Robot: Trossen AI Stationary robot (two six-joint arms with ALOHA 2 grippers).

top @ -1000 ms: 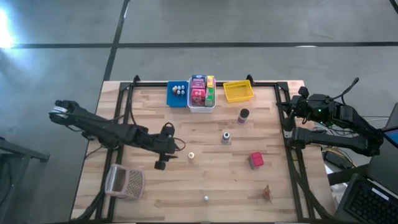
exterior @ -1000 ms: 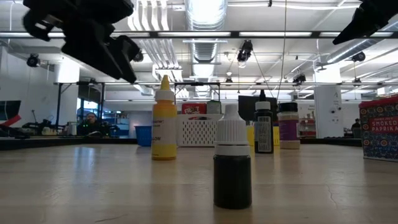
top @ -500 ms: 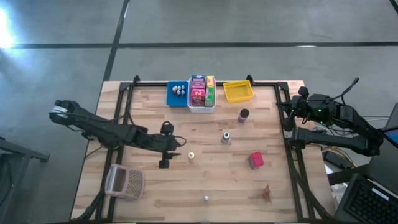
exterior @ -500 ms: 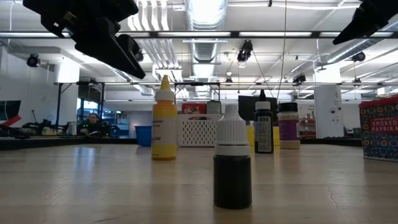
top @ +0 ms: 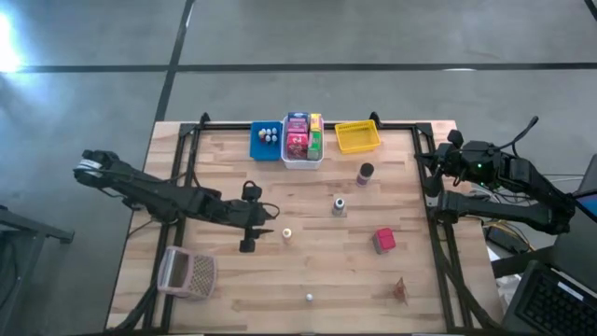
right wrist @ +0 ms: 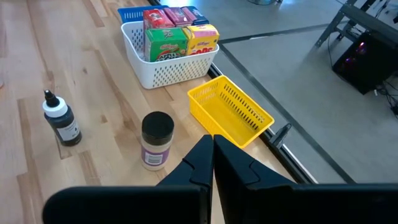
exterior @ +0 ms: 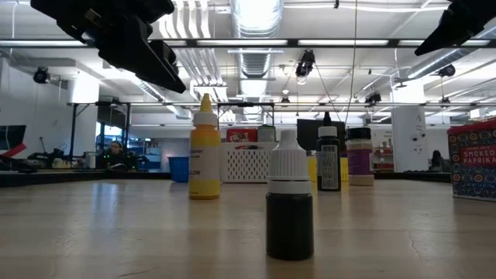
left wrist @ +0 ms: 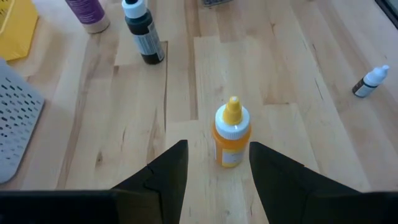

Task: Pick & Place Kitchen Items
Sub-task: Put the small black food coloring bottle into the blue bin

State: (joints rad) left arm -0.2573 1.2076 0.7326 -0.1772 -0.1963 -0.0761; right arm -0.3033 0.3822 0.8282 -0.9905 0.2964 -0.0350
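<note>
The left end effector (left wrist: 214, 169) hung above the counter (top: 308, 271) with its fingers (left wrist: 163, 177) partly apart and nothing between them. Just ahead of it, lined up with the gap, stood the yellow-capped bottle (left wrist: 231, 133), upright and touching neither finger. The gap looked only a little wider than the bottle, so a descent slightly off centre would probably have set a fingertip on the cap or shoulder and toppled the bottle. Its narrow nozzle also offered a poor hold; closing too high would likely have let it slip or tilt, and a tipped bottle could roll across the bare wood.

Farther ahead stood a white-capped dark bottle (left wrist: 143, 35) and a purple-labelled jar (left wrist: 87, 12), well clear of any closing motion. A small dark dropper bottle (left wrist: 370, 81) stood well off to one side. The white bin (top: 302, 152), between the blue bin (top: 254, 142) and the yellow bin (top: 358, 137), lay far beyond the end effector, so a weak hold would have had a long carry in which to fail.

The right end effector (right wrist: 213, 157) waited at the counter's right edge, fully closed and empty.
</note>
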